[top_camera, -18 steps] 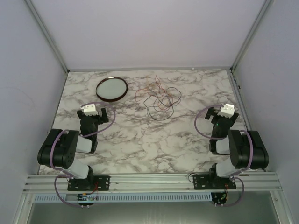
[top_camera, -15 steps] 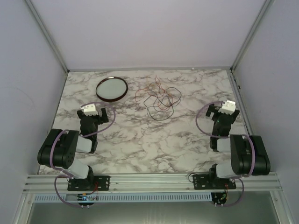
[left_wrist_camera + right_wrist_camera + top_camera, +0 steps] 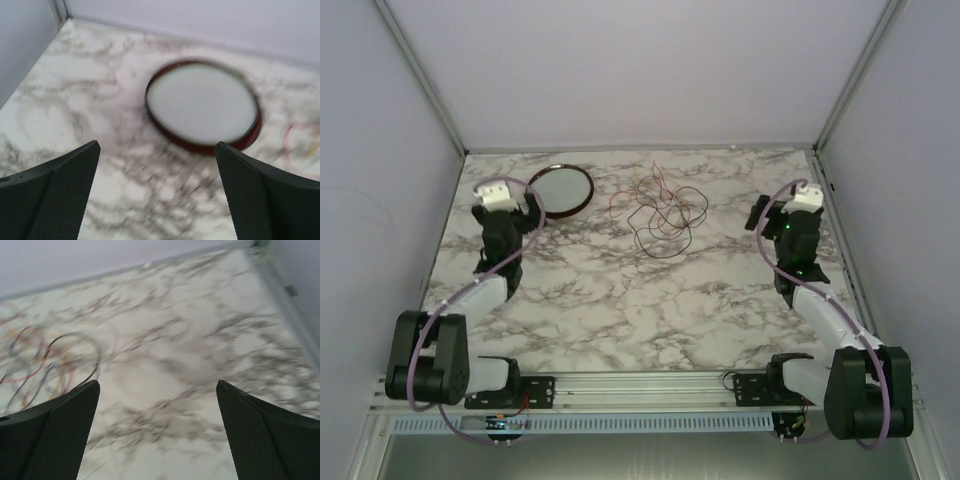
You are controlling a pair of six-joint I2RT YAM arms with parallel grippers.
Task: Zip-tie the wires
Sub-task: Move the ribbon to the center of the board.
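Both arms reach out over the marble-veined table [image 3: 620,290]; left gripper [image 3: 156,146] and right gripper [image 3: 157,385] both gape wide, holding nothing.
Wires [image 3: 660,215]: hair-thin red and dark strands in loose curling loops, mid-table toward the back, right of the round, dark-rimmed, pale-centred dish [image 3: 560,189]. Half a second ago both arms sat folded; now the left gripper is beside the dish. Wires unmoved.

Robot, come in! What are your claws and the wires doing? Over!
Left claw open, empty, facing the round dish. Right claw open, empty, wires off to its left. Wires loose on the table, untied. Dish sits apart from them.
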